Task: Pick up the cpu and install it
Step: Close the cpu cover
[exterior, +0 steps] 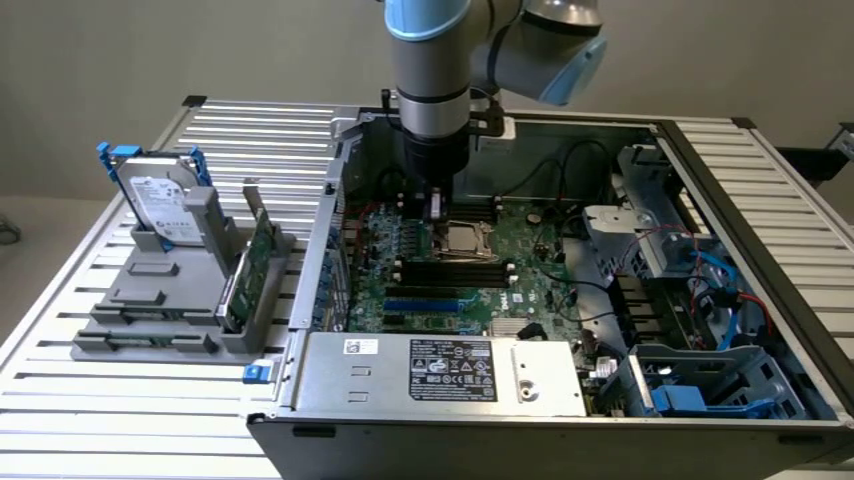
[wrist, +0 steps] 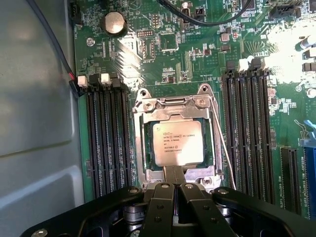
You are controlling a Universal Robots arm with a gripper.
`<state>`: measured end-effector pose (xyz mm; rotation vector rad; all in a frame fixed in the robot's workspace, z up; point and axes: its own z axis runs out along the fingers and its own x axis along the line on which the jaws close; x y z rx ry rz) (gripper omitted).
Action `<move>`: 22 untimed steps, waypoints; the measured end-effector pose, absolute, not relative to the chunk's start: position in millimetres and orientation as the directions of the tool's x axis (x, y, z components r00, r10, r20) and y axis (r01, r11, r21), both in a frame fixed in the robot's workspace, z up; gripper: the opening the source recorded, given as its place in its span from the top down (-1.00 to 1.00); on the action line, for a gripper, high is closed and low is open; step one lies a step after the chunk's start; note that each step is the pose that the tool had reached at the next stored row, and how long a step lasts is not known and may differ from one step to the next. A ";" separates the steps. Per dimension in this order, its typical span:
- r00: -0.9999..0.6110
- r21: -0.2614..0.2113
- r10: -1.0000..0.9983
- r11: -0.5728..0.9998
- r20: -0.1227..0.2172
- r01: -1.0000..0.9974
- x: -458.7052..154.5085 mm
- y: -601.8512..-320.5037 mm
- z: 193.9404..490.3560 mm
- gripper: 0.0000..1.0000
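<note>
The arm (exterior: pixel 430 60) reached straight down into the open computer case (exterior: pixel 747 300), and its gripper (exterior: pixel 437 212) hung low over the motherboard (exterior: pixel 534 285), just above the socket (exterior: pixel 467 242). In the wrist view the gripper (wrist: pixel 174 171) had its two dark fingers (wrist: pixel 165 190) pressed together, closed with nothing between them. Their tips stood at the near edge of the cpu (wrist: pixel 177 143); whether they touched that edge could not be told. The cpu lay flat and square inside the metal frame of the socket (wrist: pixel 148 106), its silvery printed top facing up (a thin wire lever ran along one side of the frame). Rows of dark memory slots (wrist: pixel 106 140) flanked the socket on both sides, and a coin battery (wrist: pixel 114 22) sat farther off on the green motherboard (wrist: pixel 168 47). In the exterior view the cpu (exterior: pixel 466 239) showed as a small pale square just to the right of the gripper's fingertips. A power supply (exterior: pixel 441 370) filled the case's near corner. Outside the case, toward the exterior view's left, a hard drive (exterior: pixel 167 205) with a blue bracket and a green circuit card (exterior: pixel 254 265) stood upright in a grey stand (exterior: pixel 147 300) on the slatted table (exterior: pixel 80 385).
</note>
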<state>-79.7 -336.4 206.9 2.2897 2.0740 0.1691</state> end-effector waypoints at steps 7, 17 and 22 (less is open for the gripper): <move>0.099 0.109 0.994 -0.103 0.043 0.989 -81.2 -336.4 201.8 0.79; 0.100 0.109 0.994 -0.103 0.039 0.989 -81.1 -336.2 200.6 0.79; 0.100 0.105 0.994 -0.103 0.037 0.989 -81.1 -336.4 212.1 0.79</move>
